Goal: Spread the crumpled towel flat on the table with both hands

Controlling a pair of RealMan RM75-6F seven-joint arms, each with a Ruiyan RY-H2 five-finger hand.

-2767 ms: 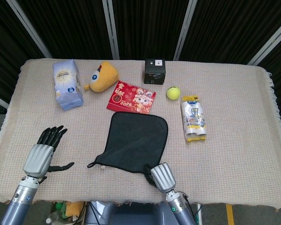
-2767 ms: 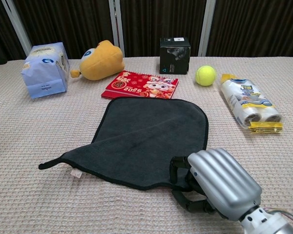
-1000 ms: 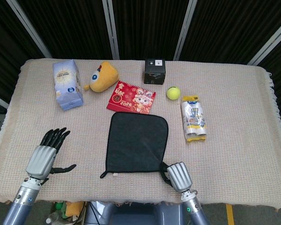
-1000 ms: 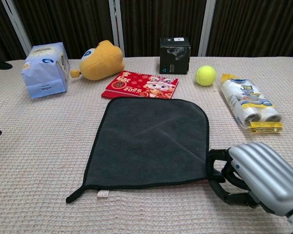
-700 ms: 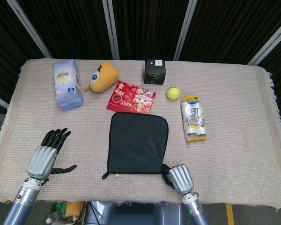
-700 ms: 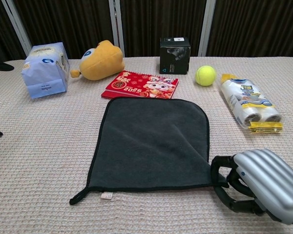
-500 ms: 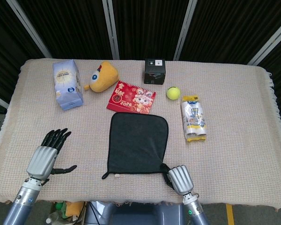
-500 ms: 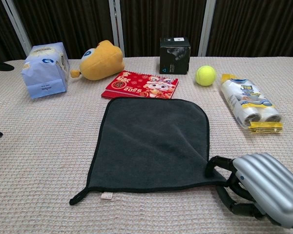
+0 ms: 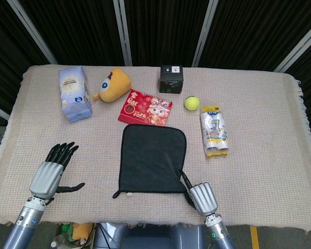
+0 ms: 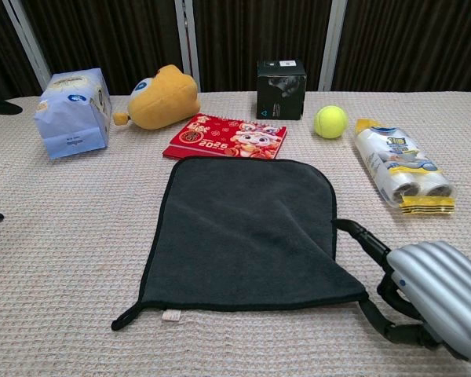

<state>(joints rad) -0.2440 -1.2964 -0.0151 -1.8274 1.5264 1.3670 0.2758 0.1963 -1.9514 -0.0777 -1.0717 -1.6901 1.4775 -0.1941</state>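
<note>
While the dark towel (image 9: 153,158) lies spread flat in the middle of the table (image 9: 259,171), my right hand (image 9: 201,198) rests just past its near right corner, at about 5 o'clock from the towel's middle. In the chest view my right hand (image 10: 436,294) has let go. One dark finger (image 10: 361,233) points out along the towel's right edge, and the others curl loosely under the silver back, with nothing in them. The fingers are apart, so the hand is open. The near right corner of the towel (image 10: 243,232) lies on the table just beside the hand.

My left hand (image 9: 49,174) lies well apart from the towel, at about 8 o'clock from it. Its fingers are stretched out and spread, and the thumb sticks out to the side. It holds nothing.

The towel's near left corner ends in a small tail with a white tag (image 10: 170,315).

At 12 o'clock from the towel, touching its far edge, is a red booklet (image 9: 145,108). At about 11 o'clock sits a yellow stuffed toy (image 9: 113,85), and a blue tissue pack (image 9: 74,93) stands further out at about 10 o'clock. A black box (image 9: 171,79) sits at about 1 o'clock, with a tennis ball (image 9: 192,102) near it. A pack of two rolls (image 9: 214,130) lies at about 2 o'clock.
</note>
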